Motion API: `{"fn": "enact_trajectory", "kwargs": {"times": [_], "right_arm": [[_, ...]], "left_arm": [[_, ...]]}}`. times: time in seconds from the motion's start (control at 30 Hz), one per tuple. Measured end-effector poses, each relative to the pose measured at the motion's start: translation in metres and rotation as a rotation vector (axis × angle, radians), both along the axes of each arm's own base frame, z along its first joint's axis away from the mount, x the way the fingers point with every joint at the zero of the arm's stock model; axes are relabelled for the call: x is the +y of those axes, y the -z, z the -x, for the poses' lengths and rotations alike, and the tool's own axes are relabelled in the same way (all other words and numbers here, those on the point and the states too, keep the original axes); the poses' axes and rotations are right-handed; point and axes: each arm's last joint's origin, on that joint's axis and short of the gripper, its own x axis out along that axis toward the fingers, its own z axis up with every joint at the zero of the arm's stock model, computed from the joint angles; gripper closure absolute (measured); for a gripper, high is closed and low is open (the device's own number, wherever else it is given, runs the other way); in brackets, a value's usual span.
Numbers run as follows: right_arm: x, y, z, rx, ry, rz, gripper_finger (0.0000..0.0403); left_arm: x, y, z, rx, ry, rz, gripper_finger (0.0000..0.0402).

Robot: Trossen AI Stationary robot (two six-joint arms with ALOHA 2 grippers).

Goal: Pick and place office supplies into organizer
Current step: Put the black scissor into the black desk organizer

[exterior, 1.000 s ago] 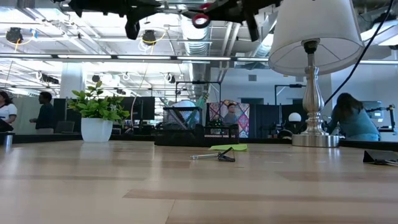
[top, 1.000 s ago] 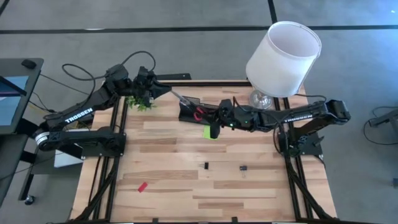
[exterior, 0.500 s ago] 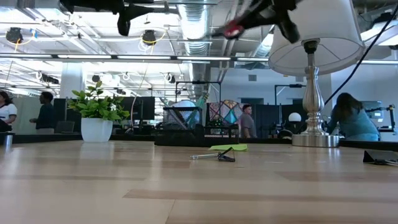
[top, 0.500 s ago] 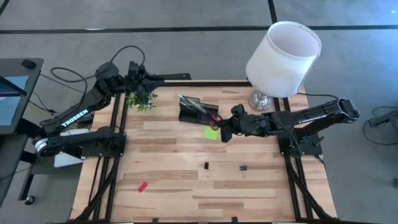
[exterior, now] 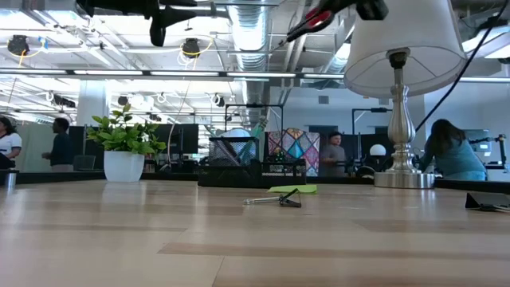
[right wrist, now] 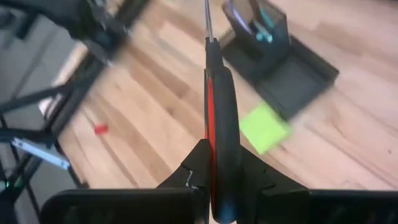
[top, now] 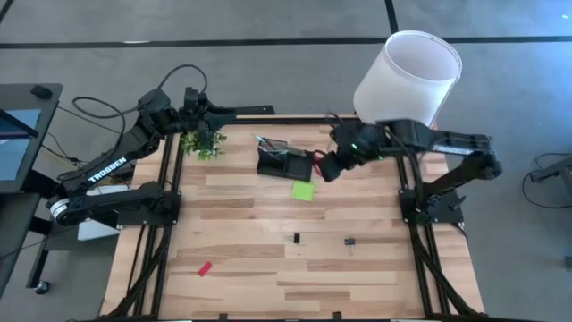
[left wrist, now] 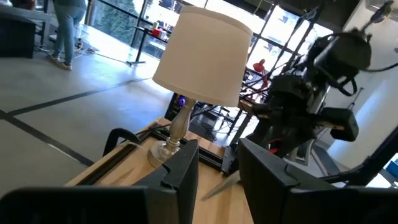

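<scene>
— Wooden tabletop (top: 268, 268), lamp (top: 407, 85) at the back. Where are the scissors (right wrist: 217, 118)?

— Clamped in the right end effector (top: 329, 167), above the organizer (top: 284, 161). Next, I'd judge: lower them in, blades first.

— Room?

— Tight: lamp close by, note pad (top: 303, 190) beside. Left end effector (left wrist: 217, 171) waits open, near the plant (top: 204, 143).

Grey floor (top: 268, 18) surrounds the wooden bench (top: 268, 259); exposed ceiling ducts (exterior: 247, 32), strip lights and office partitions lie behind.
</scene>
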Motion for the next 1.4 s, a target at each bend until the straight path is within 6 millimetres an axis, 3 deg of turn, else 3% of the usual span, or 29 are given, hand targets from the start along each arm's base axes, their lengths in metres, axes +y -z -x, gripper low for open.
{"fn": "enact_trajectory", "kwargs": {"times": [0.13,0.33,0.57,0.87,1.13,1.4], "right_arm": [[-0.017,0.001,-0.025,0.164,-0.063,-0.073,0.0376],[-0.049,0.007,-0.070,0.221,-0.122,-0.105,0.0376],[-0.082,0.014,-0.084,0.374,-0.077,-0.164,0.0376],[-0.085,0.024,-0.102,0.379,0.003,-0.211,0.0376],[-0.078,0.041,-0.120,0.403,0.076,-0.182,0.0376],[-0.082,0.049,-0.126,0.418,0.121,-0.141,0.0376]], "left_arm": [[0.001,0.000,0.000,0.001,-0.016,-0.006,0.0294],[-0.001,-0.003,0.003,-0.001,-0.059,-0.074,0.0294],[-0.009,-0.013,0.016,-0.030,-0.184,-0.168,0.0294],[-0.018,-0.022,0.028,-0.045,-0.265,-0.261,0.0294],[-0.018,-0.021,0.029,-0.023,-0.282,-0.292,0.0294],[-0.018,-0.021,0.029,-0.021,-0.288,-0.292,0.0294]]}}
